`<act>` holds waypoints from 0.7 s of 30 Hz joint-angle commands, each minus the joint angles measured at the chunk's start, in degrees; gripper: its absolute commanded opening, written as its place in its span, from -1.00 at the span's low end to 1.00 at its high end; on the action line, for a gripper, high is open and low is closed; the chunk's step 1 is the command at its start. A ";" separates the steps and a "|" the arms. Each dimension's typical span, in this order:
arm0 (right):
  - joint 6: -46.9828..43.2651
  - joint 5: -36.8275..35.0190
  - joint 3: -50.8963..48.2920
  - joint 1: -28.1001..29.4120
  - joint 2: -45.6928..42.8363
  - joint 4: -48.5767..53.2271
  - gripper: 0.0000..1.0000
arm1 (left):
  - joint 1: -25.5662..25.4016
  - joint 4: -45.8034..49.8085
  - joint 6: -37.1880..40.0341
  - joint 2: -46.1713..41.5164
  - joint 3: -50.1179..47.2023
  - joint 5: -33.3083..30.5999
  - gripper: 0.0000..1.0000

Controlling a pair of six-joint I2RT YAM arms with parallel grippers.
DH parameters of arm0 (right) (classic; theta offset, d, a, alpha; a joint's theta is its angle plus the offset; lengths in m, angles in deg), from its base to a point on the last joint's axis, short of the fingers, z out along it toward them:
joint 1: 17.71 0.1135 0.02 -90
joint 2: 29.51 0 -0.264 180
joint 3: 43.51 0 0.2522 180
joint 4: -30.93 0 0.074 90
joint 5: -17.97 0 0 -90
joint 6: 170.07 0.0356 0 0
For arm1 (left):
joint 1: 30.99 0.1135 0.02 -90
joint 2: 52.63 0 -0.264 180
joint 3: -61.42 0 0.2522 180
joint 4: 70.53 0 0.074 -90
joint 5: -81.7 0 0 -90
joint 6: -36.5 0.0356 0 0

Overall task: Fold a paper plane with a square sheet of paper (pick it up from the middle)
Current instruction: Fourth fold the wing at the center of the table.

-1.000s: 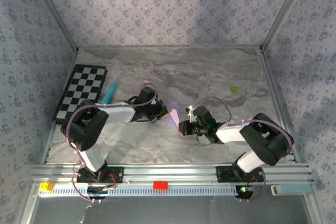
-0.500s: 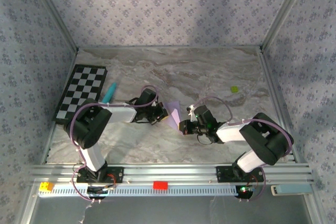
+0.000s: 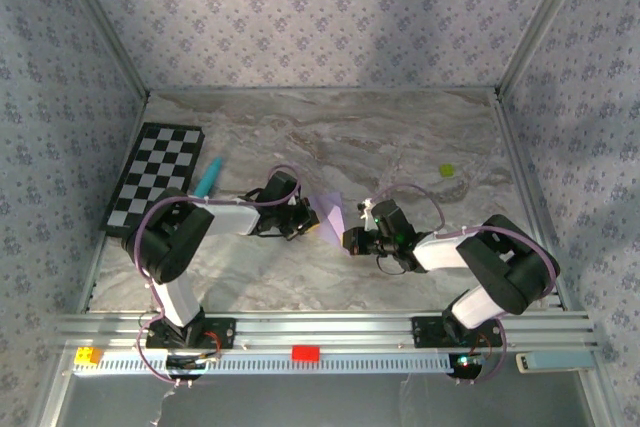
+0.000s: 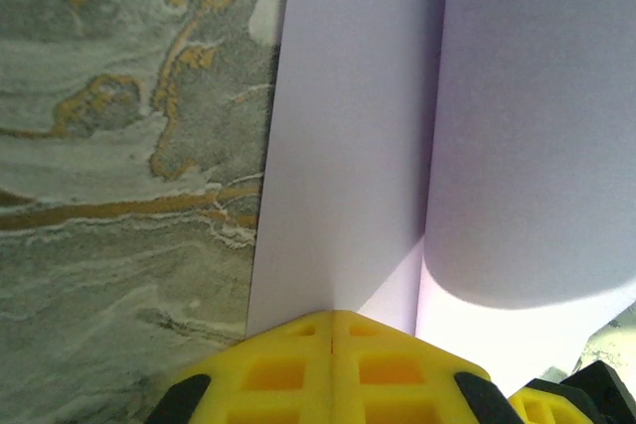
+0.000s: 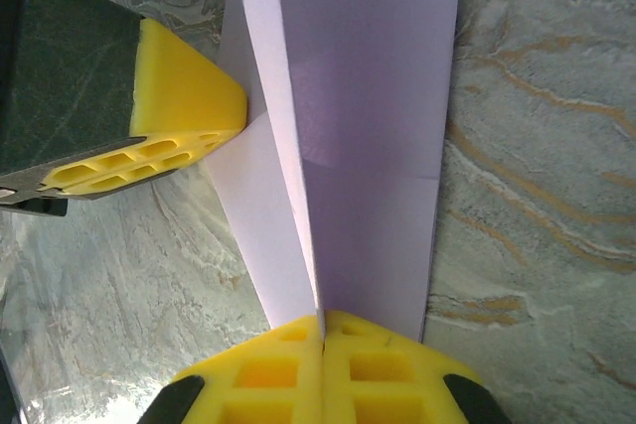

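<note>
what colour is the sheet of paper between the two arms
Pale lilac, unmarked paper; clearest in the right wrist view.

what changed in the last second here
The left gripper edged slightly toward the right gripper, and the lilac paper between them changed shape a little. Both grippers stayed shut; the checkerboard and teal pen did not move.

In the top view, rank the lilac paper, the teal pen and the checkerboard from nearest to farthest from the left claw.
1. lilac paper, pressed under the left claw.
2. teal pen, further left.
3. checkerboard, by the left wall.
</note>
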 commanded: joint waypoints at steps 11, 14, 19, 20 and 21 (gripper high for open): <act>1.16 4.37 -0.44 -1.93 1.45 0.10 -1.00 | -0.26 3.97 0.98 0.02 -1.01 -1.86 -0.98; 1.25 5.72 -0.29 -2.42 2.14 -0.02 -1.00 | -0.24 4.17 1.13 0.02 -0.79 -2.03 -0.98; 1.76 7.65 0.22 -2.91 3.56 -0.33 -1.00 | -0.21 4.38 1.80 -0.45 -0.09 -2.04 -0.96; 1.77 7.88 0.36 -2.99 3.78 -0.28 -1.00 | -0.27 4.48 2.04 -0.66 0.02 -2.03 -0.95; 1.86 8.01 0.32 -3.00 3.91 -0.42 -1.00 | -0.27 4.52 2.29 -1.00 0.14 -2.04 -0.94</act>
